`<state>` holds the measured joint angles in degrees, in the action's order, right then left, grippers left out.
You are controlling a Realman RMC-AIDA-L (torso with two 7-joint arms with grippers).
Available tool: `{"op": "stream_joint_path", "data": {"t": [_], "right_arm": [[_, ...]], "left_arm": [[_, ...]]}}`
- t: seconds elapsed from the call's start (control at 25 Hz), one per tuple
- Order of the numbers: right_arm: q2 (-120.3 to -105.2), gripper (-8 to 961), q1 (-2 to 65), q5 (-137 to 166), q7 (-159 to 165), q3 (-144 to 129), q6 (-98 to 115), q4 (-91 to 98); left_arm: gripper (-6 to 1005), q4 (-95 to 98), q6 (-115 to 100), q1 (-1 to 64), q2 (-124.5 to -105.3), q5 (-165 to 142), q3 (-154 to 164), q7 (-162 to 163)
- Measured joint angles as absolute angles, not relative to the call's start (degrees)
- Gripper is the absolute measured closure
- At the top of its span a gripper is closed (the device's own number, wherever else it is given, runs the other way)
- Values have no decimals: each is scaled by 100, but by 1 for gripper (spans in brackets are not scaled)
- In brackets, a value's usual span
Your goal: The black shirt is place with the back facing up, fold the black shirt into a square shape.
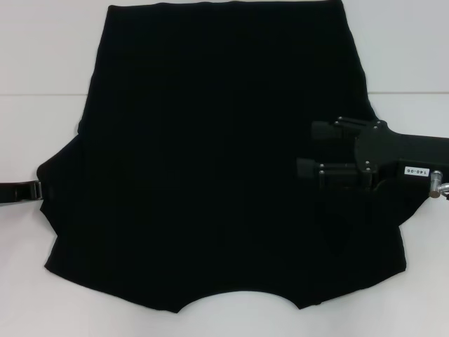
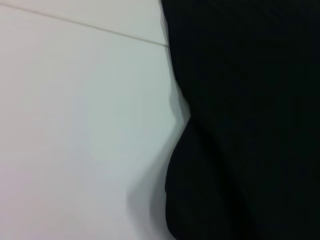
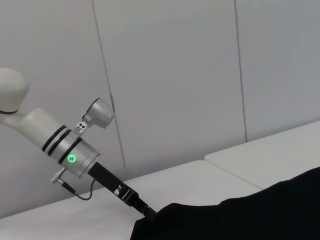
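The black shirt (image 1: 210, 161) lies spread flat on the white table (image 1: 42, 70), with its curved neckline cutout at the near edge. My right gripper (image 1: 309, 149) is open and reaches in from the right over the shirt's right part, with nothing between its jaws. My left gripper (image 1: 24, 191) lies low at the far left and meets the left sleeve's edge. The right wrist view shows that left arm farther off, its gripper tip (image 3: 147, 212) at the shirt's edge (image 3: 240, 220). The left wrist view shows the shirt's edge (image 2: 240, 125) on the table.
The white table top (image 2: 75, 125) has a thin seam line running across it (image 1: 42, 95). Bare table shows left, right and in front of the shirt. Grey wall panels (image 3: 175, 75) stand behind the table.
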<state>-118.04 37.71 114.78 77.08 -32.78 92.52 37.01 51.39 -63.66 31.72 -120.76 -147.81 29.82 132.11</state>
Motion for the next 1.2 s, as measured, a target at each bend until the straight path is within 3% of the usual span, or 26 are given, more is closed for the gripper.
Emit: {"op": "stream_joint_path", "data": {"t": [0.2, 0.56, 1.2], "right_arm": [[-11803, 51, 3766, 11478, 7708, -3278, 9246, 3701], [-11808, 52, 3755, 11453, 7708, -3272, 9176, 3644], [-11953, 51, 3842, 11252, 7734, -3296, 8981, 3490]], "left_arm": [[1001, 5115, -6240, 3148, -12080, -14777, 2981, 13063], [1000, 5166, -6227, 3087, -12085, -14734, 2778, 12985], [998, 5237, -6252, 2991, -11979, -14712, 1839, 12582]]}}
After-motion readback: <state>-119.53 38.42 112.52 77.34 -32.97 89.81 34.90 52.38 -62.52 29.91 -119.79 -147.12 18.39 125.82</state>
